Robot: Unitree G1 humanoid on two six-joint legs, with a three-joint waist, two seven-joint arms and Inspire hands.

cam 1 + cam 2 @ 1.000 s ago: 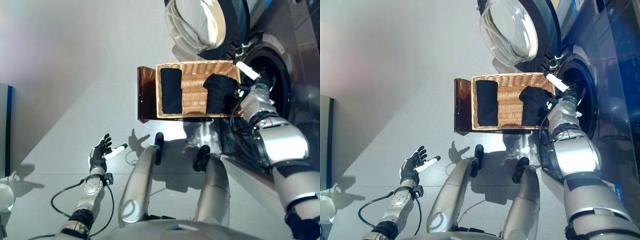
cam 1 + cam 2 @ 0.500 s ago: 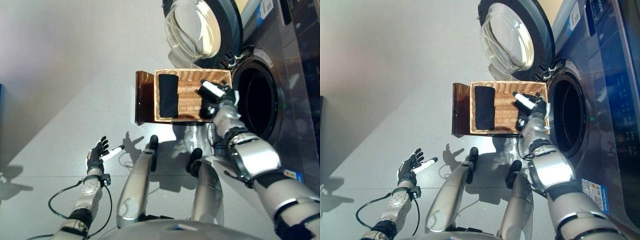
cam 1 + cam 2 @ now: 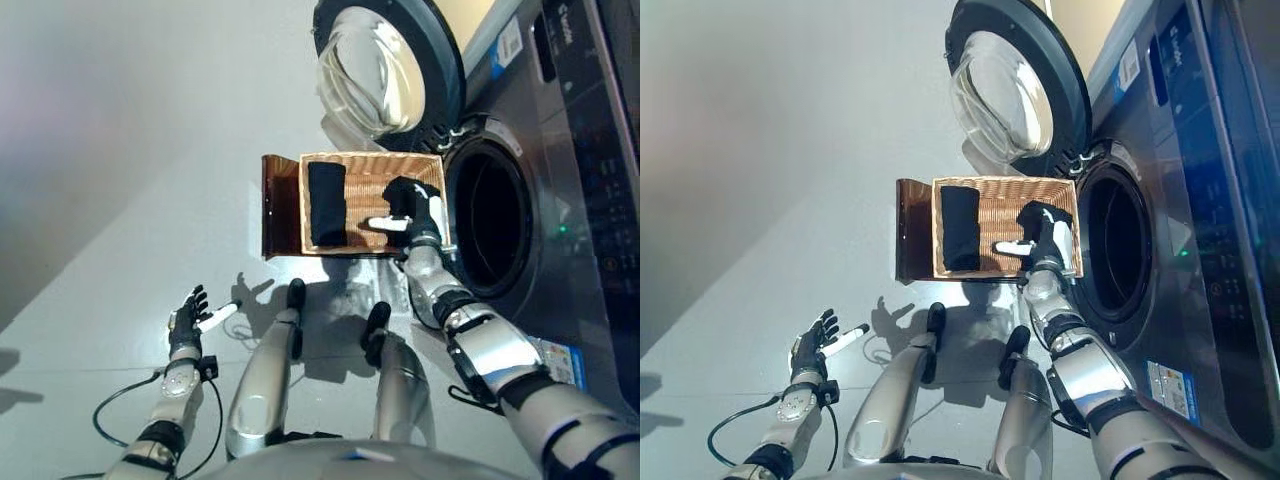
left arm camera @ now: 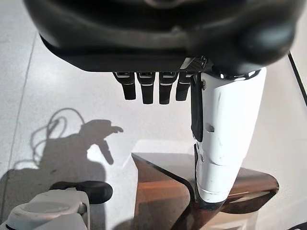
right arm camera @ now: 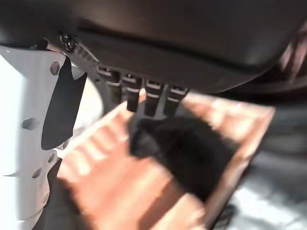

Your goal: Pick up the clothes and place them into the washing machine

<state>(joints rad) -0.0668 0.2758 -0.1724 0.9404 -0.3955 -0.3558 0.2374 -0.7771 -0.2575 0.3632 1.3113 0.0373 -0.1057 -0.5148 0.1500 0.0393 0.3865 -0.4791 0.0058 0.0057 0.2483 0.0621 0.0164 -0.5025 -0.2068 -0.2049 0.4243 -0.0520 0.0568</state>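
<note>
A wicker basket stands in front of the washing machine. A folded black garment lies in its left half, and a crumpled black garment lies in its right half. My right hand hovers open over the crumpled garment, its white thumb pointing toward the basket's middle. In the right wrist view its straight fingers stand just above that garment; I cannot tell if they touch it. The drum opening gapes dark to the right of the basket. My left hand hangs open low on the left, holding nothing.
The basket rests on a brown stand, which the left wrist view also shows. The round glass door is swung open behind the basket. The machine's front panel fills the right side. Grey floor lies to the left.
The camera has shifted. My right hand has drawn back from the drum opening to above the crumpled garment in the basket. The left hand has stayed as it was.
</note>
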